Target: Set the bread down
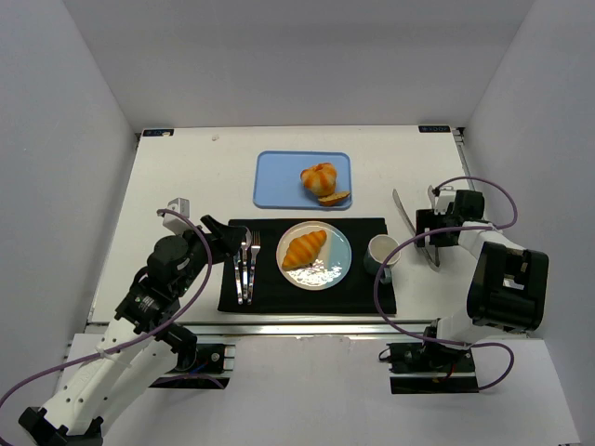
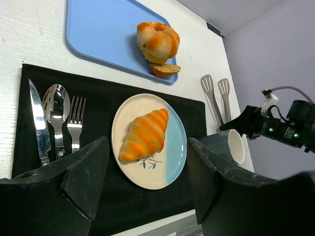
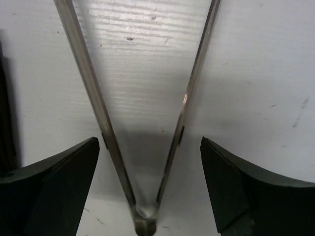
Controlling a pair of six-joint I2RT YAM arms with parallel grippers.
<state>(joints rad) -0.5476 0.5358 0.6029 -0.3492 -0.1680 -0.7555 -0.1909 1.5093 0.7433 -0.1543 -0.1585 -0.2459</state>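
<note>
Black fingers of the left gripper (image 2: pixel 147 141) are spread wide with nothing between them, hanging above the left part of a black placemat (image 1: pixel 372 279) on the white table (image 1: pixel 186 177). On the mat's left side a knife (image 2: pixel 38 123), a spoon (image 2: pixel 55 105) and a fork (image 2: pixel 75 123) lie side by side in that order, handles toward the arms.

Next to the right, in the middle of the mat, is a round plate (image 2: pixel 172 162), cream with a pale blue section and a small leaf sprig painted on it. The bread (image 2: pixel 146 133) lies on the cream part of that plate, slanted, its upper end reaching the edge of the blue section. It is a long croissant-shaped toy loaf, golden orange with pale yellow bands across it, fat in the middle and tapering to both ends, with a smooth, slightly glossy surface.

Beyond the mat sits a light blue tray (image 2: pixel 98 29), and toward its right edge are a rounder orange-striped bun (image 2: pixel 157 40) and a small flat brown slice (image 2: pixel 166 69) touching it.

At the mat's right end stands a cup (image 1: pixel 381 251), white inside. Further right, on the bare table, lie metal tongs (image 3: pixel 98 98), their two arms splayed in a V. The right gripper (image 3: pixel 149 142) is low over their hinged end, its fingers parted on either side of the arms, not squeezing them.
</note>
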